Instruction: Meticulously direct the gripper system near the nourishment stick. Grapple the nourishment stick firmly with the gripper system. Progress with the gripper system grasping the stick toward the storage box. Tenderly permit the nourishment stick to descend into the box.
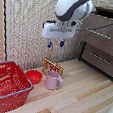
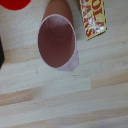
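Observation:
The snack packet (image 1: 52, 66), yellow with red lettering, stands on the wooden table just behind the pink mug (image 1: 53, 81). In the wrist view the packet (image 2: 93, 19) lies beside the mug (image 2: 58, 41), which fills the middle. My white gripper (image 1: 55, 44) hangs high above the packet and mug, its two blue-tipped fingers apart and empty. A dark fingertip shows at the wrist view's left edge. The red lattice basket (image 1: 9, 86) with a blue-grey rim stands at the exterior view's left, near the front edge.
A small red bowl (image 1: 34, 76) sits between the basket and the mug; it also shows in the wrist view (image 2: 15, 4). Brown wooden drawers (image 1: 103, 42) stand at the exterior view's right. A light woven panel (image 1: 25, 29) closes the back.

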Tool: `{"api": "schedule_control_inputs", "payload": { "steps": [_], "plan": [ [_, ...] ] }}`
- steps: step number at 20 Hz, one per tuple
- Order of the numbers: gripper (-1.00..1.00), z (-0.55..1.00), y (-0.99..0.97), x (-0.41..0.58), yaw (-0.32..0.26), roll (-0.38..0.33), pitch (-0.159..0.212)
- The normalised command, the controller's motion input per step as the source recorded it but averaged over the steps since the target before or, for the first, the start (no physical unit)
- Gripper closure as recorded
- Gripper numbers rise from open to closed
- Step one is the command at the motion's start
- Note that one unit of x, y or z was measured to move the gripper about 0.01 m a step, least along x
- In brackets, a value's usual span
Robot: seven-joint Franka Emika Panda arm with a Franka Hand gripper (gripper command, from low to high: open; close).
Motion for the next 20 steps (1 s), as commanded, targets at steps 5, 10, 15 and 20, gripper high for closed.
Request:
{"api": "schedule_control_inputs", "payload": {
  "steps": [5, 10, 15, 20],
  "plan": [
    [-1.0, -0.28, -0.41, 0.384, 0.112, 0.0, -0.026],
    [-1.0, -0.32, -0.38, 0.37, 0.149, 0.0, -0.022],
    [-1.0, -0.3, -0.17, 0.269, 0.133, -0.014, 0.007],
    [-1.0, -0.28, 0.0, 0.105, 0.087, -0.035, 0.05]
  ]
}}
